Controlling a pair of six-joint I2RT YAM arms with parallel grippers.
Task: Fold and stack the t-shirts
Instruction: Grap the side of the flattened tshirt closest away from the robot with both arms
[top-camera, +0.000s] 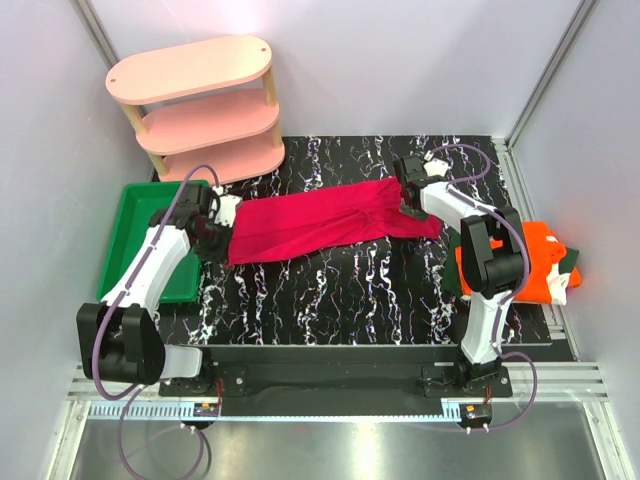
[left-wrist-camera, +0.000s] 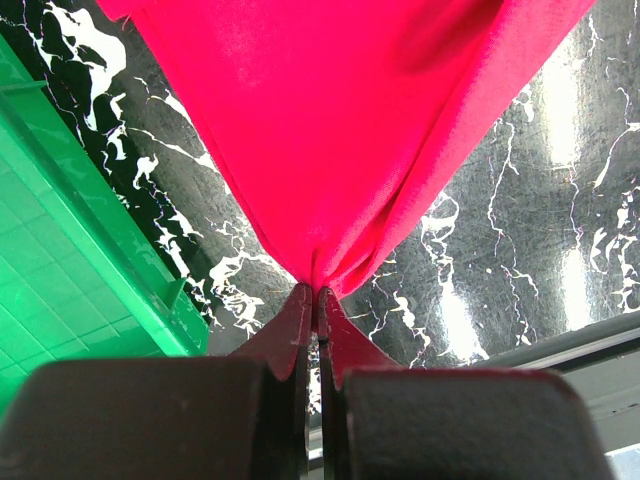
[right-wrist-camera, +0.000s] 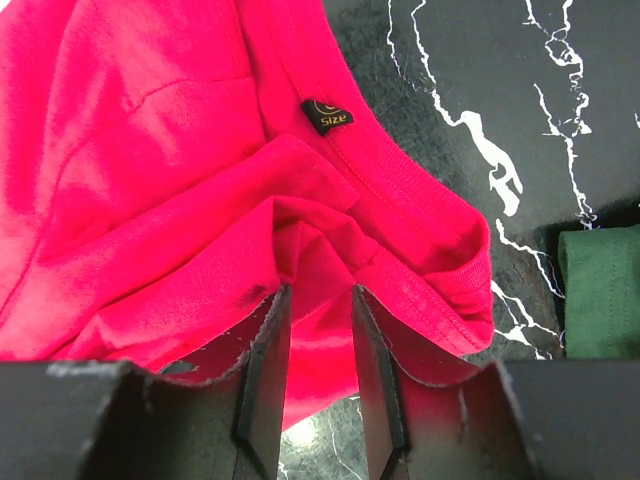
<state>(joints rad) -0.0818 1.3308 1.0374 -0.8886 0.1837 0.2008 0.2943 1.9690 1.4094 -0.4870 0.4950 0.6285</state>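
We saw the crimson t-shirt (top-camera: 330, 225) stretched across the black marbled table (top-camera: 350, 295) between the two arms. The left gripper (left-wrist-camera: 317, 292), beside the green tray (top-camera: 125, 245), was clenched on a gathered point of the shirt's left end. The right gripper (right-wrist-camera: 320, 300) was partly open at a bunched fold near the collar at the far right end. A small black tag (right-wrist-camera: 327, 116) inside the collar read "size". At the right edge lay the orange t-shirt (top-camera: 545, 262) on the dark green t-shirt (right-wrist-camera: 600, 290); its white label (top-camera: 560, 290) was too small to read.
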